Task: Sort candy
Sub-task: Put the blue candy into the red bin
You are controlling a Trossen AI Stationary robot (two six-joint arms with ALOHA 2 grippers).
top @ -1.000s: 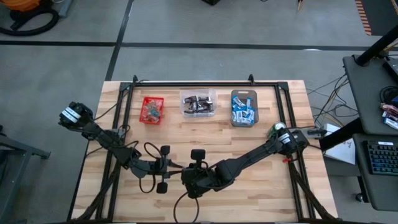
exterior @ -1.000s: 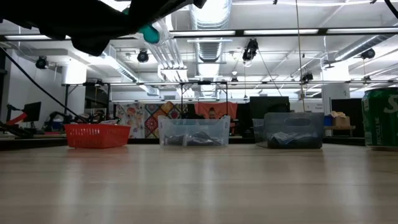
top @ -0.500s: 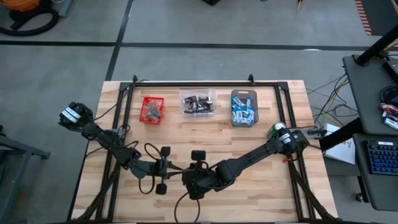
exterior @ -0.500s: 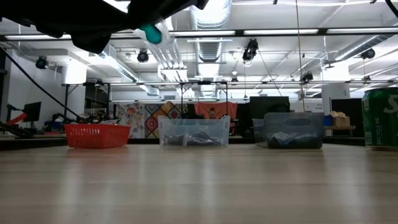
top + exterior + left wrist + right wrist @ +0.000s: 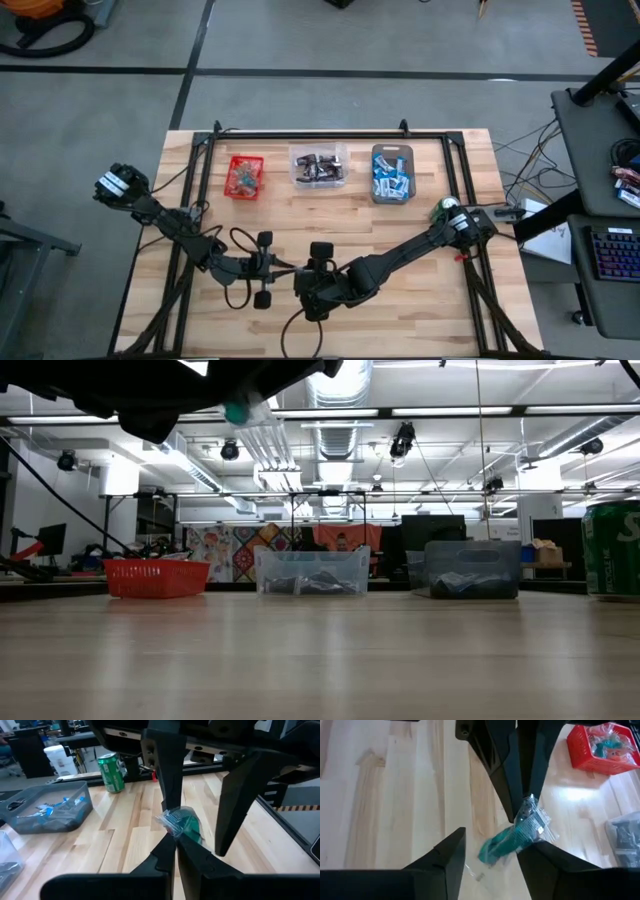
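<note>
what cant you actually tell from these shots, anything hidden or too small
- Green candy: high view hides it under the two grippers; the low view shows only a green blur at the top edge.
- Left gripper: the low view cuts it off; only dark arm shapes show.
- Red bin: individual sweets too small from above.
- Clear bin and grey bin: the low view shows contents only dimly through walls.

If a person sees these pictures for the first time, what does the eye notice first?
First, the small green candy in a clear crinkled wrapper, pinched by the shut left gripper above the table's near middle, with the right gripper open around it. Then the red, clear and grey bins lined along the far side.
</note>
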